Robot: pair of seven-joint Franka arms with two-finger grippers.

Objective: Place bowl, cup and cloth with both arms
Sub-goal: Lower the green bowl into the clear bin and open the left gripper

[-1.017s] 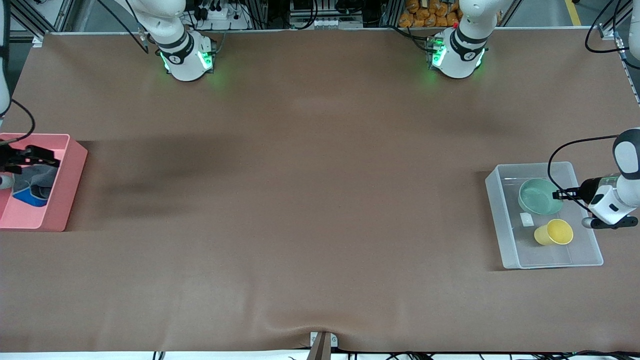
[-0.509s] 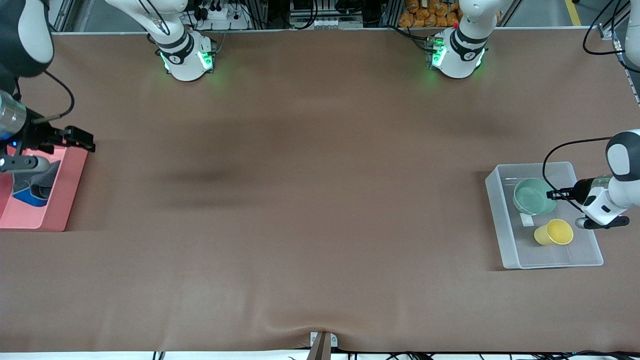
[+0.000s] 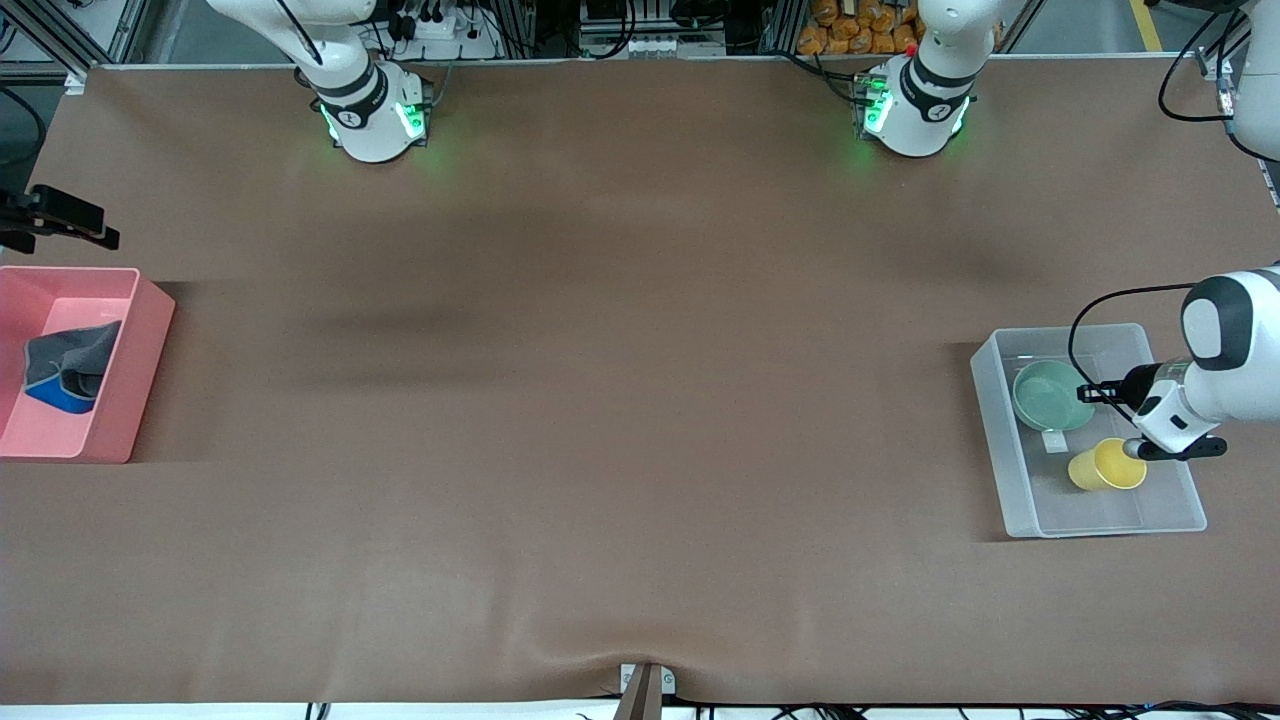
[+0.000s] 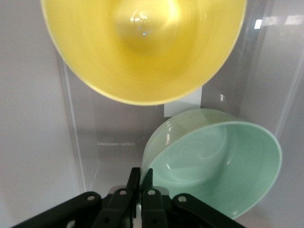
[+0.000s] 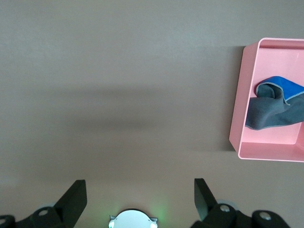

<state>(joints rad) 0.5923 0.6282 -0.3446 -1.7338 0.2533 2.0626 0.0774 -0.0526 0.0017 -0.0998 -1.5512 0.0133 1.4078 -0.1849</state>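
Note:
The mint-green bowl [image 3: 1045, 395] is tilted in a clear bin [image 3: 995, 440] at the left arm's end. My left gripper [image 3: 1087, 393] is shut on the bowl's rim; the left wrist view shows its fingers [image 4: 134, 183] pinching the rim of the bowl [image 4: 223, 161]. The yellow cup [image 3: 1105, 465] lies on its side in the same bin, nearer the front camera, and fills much of the left wrist view [image 4: 142, 47]. The grey and blue cloth [image 3: 65, 365] lies crumpled in a pink bin [image 3: 145, 330]. My right gripper [image 3: 70, 222] is open and empty, up over the table beside that bin.
The right wrist view shows the pink bin [image 5: 237, 123] with the cloth [image 5: 275, 102] and the right arm's green-lit base [image 5: 130, 219]. A small white label [image 3: 1055, 440] lies on the clear bin's floor. Both arm bases stand along the table's farthest edge.
My right gripper has risen out of the pink bin, open, leaving the cloth there. My left gripper has shifted the bowl a little toward the right arm's end inside the clear bin.

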